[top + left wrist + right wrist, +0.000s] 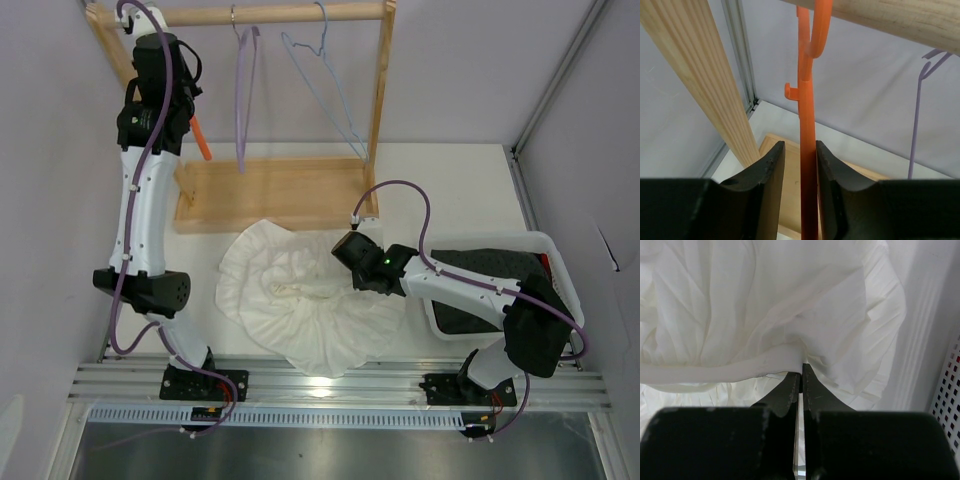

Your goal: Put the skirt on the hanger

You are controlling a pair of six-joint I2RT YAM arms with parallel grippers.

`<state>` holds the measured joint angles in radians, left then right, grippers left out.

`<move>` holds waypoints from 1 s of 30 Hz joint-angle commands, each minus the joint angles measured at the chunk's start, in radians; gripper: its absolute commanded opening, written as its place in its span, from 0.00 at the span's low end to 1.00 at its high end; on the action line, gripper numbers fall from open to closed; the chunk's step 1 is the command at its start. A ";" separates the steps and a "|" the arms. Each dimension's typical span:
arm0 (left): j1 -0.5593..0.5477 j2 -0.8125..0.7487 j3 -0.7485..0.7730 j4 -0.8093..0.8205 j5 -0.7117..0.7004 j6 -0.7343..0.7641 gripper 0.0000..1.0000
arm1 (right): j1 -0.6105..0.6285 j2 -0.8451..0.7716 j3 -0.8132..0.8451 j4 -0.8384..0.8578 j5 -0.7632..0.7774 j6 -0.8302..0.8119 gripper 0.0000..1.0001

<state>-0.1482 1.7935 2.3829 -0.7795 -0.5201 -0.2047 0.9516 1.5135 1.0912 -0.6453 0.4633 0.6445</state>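
- Wooden rack (280, 192): stands at the far side of the table (450, 180); taken as the reference for all positions below.
- The hanger (808, 100): orange, hooked over the rack's top rail at its left end and hanging straight down beside the left post.
- Left gripper (800, 149): raised to the rack's left end, jaws narrow about the hanger's stem below the hook. One finger (832, 185) lies against the stem, and a sliver of gap shows at the other. Whether the grip is firm cannot be told.
- The skirt (300, 310): white, spread in a rumpled fan on the table just in front of the rack's base board, with one edge touching or nearly touching that board.
- Right gripper (347, 250): down on the skirt's right part, just in front of the rack's right post. Jaws almost together, pinching a fold of the fabric at the tips.
- Purple hanger (243, 95) and light blue wire hanger (325, 80): both on the rack's rail, right of the orange one.
- White basket (555, 250): in front of the rack and to its right, holding a dark cloth (480, 265).
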 commanded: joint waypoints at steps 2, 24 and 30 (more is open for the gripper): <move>0.007 -0.031 0.042 0.026 -0.008 0.013 0.32 | -0.004 0.010 0.045 0.010 0.011 -0.016 0.00; 0.007 -0.121 0.030 0.145 0.219 0.100 0.00 | -0.008 0.017 0.067 -0.002 0.005 -0.034 0.00; 0.007 -0.210 -0.099 0.166 0.264 0.120 0.00 | -0.008 0.022 0.068 0.002 0.003 -0.037 0.00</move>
<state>-0.1471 1.6703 2.3116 -0.6899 -0.3092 -0.1181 0.9466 1.5280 1.1194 -0.6525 0.4618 0.6167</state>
